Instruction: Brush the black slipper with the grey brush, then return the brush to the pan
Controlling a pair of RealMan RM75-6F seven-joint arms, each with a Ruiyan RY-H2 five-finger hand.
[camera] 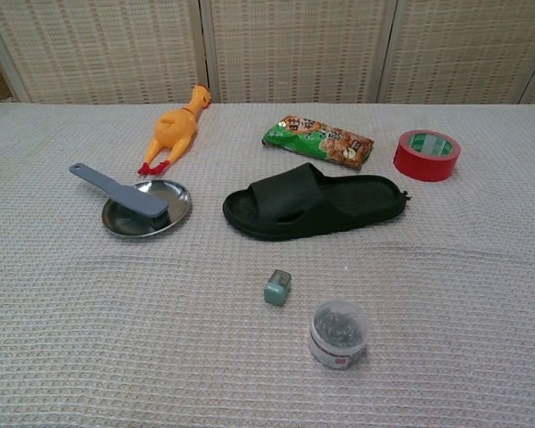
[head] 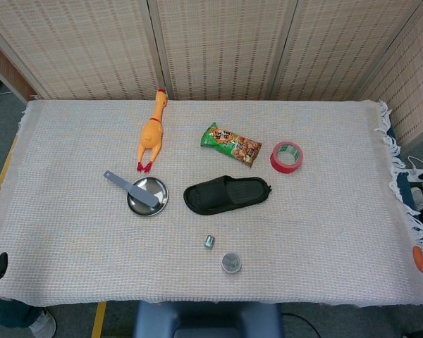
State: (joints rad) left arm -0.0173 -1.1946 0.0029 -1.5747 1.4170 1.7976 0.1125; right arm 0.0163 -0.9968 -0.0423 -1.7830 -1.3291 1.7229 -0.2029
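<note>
The brush [head: 130,188] lies with its head in the pan [head: 157,202], and its handle sticks out over the pan's rim toward the left edge of the table [head: 70,162]. The slipper [head: 228,193] lies flat just to the right of the pan, near the middle of the table, apart from the pan.

Only small parts of the hands show in the head view. At the front left corner a dark fingertip of the left hand [head: 0,263] is visible, and at the right edge an orange fingertip of the right hand [head: 419,256]. I cannot tell how either hand is set; neither touches anything on the table.

The brush looks light and stiff, probably plastic, with a thin flat handle. I think the free end of the handle is the best place to take it, because it stands clear of the pan. The pan is shiny metal and looks light, so it may slide when the brush is lifted or put back. The slipper seems soft foam or rubber and light; it may shift on the woven cloth under brushing.
</note>
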